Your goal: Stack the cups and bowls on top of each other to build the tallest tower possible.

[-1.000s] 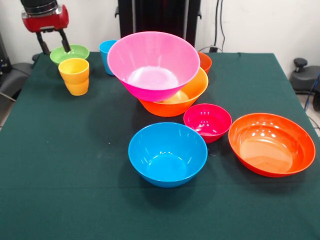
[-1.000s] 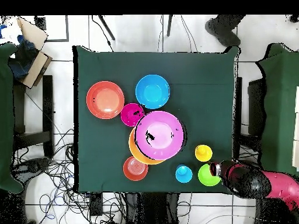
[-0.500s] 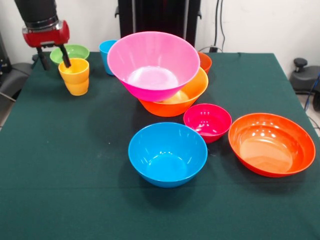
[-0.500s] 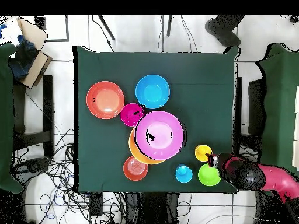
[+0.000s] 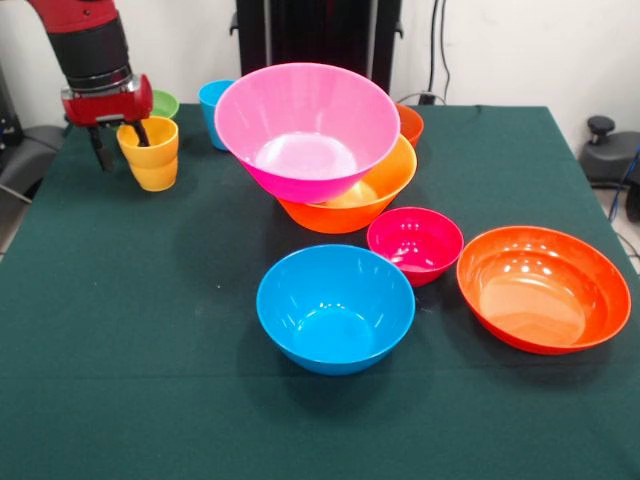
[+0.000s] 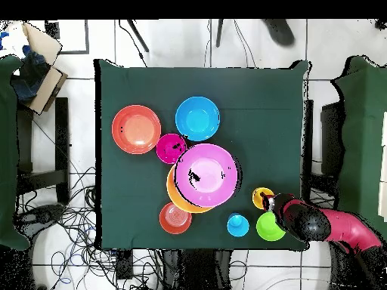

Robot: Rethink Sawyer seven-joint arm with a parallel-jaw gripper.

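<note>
Now, tool [image 5: 120, 145] spread open astride yellow-orange cup [image 5: 150, 155] rim, one finger inside, green bowl [image 6: 270, 226] behind.

A dark green cloth covers the desk [image 5: 120, 330]. On it sit a big pink bowl [image 5: 307, 130] nested in a big orange bowl [image 5: 370, 195], a blue bowl [image 5: 335, 308], a magenta bowl [image 5: 415, 243], a red-orange bowl [image 5: 543, 288], a yellow-orange cup [image 5: 150, 152], a blue cup [image 5: 212, 108] and a green bowl [image 5: 165, 102]. The arm [image 5: 92, 50] is red and black.

gripper [image 5: 121, 143] open astride yellow cup [image 5: 149, 152] rim
</note>
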